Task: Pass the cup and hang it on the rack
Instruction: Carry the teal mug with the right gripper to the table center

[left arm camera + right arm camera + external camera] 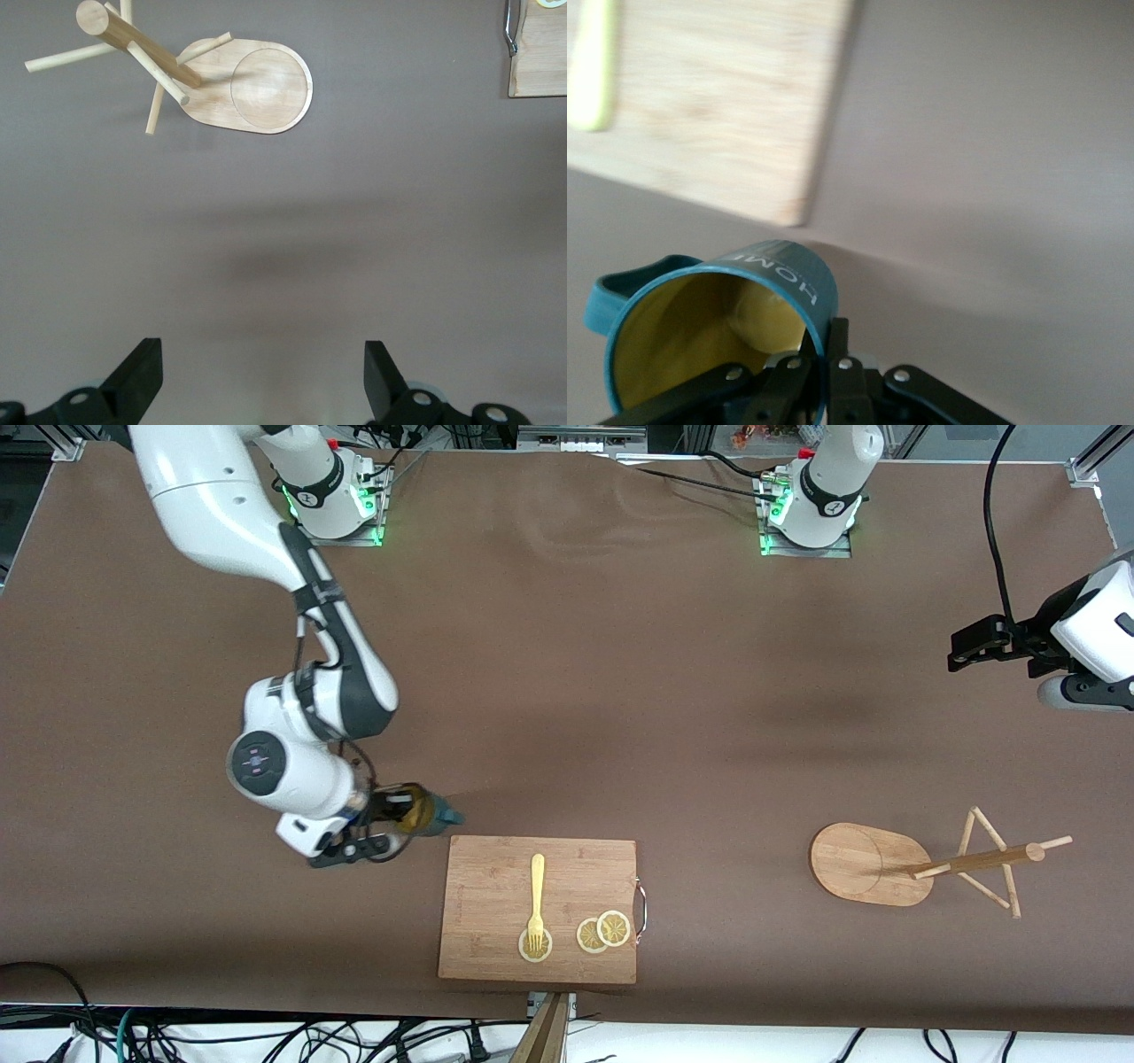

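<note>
Cup [428,810]: dark teal with a yellow inside, tipped on its side, pinched at the rim by the right gripper; held just off the cutting board's corner toward the right arm's end of the table, handle pointing toward the board. Lifted off the cloth.
Cup, right wrist view [722,332]: mouth faces the camera, white lettering under the rim, loop handle at one side, board edge just past it.
Right gripper [394,815]: closed tight on the cup's rim, one finger inside the mouth and one outside the wall; wall clamped between the fingers [837,354].
Cutting board [539,908]: rectangular bamboo, metal handle on the edge toward the left arm's end, lying nearer the front camera than the cup.
Fork [536,903]: pale yellow, on the board, tines on a lemon slice [535,946].
Lemon slices [604,931]: two more, overlapping, beside the fork near the board's handle.
Rack [873,864]: oval bamboo base, central post, thin angled pegs; well apart from the cup, toward the left arm's end.
Left gripper [264,376]: fingers spread wide, holding nothing, waiting above bare cloth near the rack [257,84].
</note>
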{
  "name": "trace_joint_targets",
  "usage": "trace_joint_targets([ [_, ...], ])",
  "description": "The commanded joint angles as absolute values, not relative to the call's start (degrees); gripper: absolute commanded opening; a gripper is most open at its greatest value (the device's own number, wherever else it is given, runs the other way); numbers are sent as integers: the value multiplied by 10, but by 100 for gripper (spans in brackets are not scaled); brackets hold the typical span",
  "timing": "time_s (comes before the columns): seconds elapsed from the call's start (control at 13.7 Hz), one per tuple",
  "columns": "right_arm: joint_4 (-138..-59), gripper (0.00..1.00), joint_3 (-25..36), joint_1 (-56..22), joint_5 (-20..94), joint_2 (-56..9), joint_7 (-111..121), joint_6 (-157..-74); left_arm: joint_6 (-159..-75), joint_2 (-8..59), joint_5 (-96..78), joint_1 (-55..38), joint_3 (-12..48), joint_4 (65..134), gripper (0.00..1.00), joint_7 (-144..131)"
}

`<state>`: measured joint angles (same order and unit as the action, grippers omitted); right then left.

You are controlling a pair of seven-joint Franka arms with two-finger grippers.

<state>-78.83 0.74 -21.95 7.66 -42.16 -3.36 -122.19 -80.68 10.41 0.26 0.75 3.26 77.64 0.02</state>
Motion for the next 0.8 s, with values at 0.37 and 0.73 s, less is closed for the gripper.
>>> trace_joint_targets([
  [0.37,-702,0,16,-458,-2,-470,-271,-1211,-800,115,-2,6,33,754,100,-5],
  [0.73,-658,0,19,-527,-4,-535,-339,-1292,-800,115,-2,6,33,754,100,-6],
])
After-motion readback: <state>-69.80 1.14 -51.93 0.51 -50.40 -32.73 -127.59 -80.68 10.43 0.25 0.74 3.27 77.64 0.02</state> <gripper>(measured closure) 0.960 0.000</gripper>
